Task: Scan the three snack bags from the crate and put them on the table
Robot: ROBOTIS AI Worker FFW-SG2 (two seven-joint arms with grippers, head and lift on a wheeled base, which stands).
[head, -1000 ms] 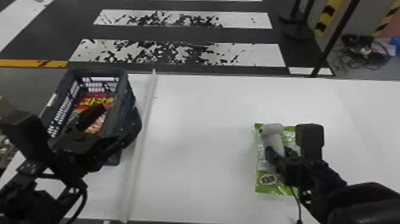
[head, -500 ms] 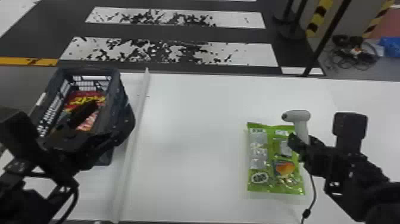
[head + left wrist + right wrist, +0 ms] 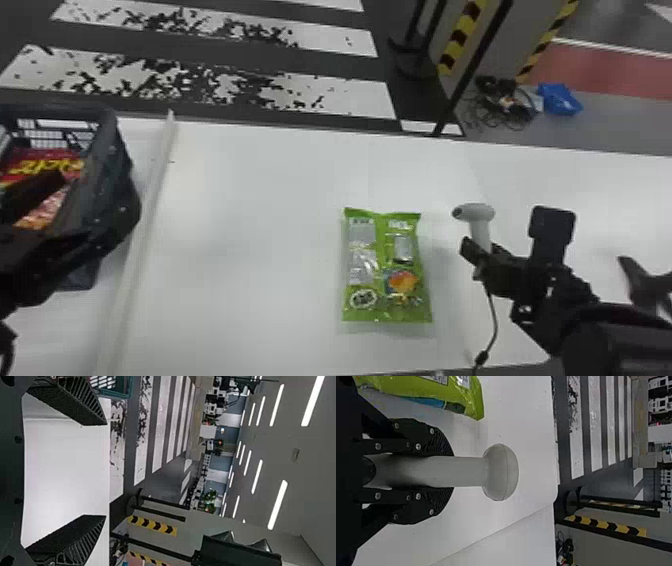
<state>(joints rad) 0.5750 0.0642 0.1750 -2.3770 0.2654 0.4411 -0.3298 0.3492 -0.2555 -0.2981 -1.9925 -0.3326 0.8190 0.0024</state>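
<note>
My right gripper (image 3: 482, 257) is to the right of the green snack bag (image 3: 385, 267), shut on the handle of the white scanner (image 3: 475, 215), which is upright with its head toward the bag. In the right wrist view, the right gripper (image 3: 449, 471) clasps the scanner (image 3: 500, 472), with the green bag (image 3: 455, 395) lying beside it. The left gripper (image 3: 50, 215) is over the crate (image 3: 100, 200), where a red snack bag (image 3: 42, 162) lies. In the left wrist view, the left gripper (image 3: 104, 470) stands open with nothing between its fingers.
A long white strip (image 3: 145, 235) runs across the white table (image 3: 250, 250) between the crate and the green bag. The scanner's cable (image 3: 495, 320) hangs toward the table's front edge. Beyond the far edge are black posts and cables on the floor.
The right gripper has carried the scanner from above the green bag to its right, uncovering the bag. The head view has shifted, so the crate and left arm appear farther left.
</note>
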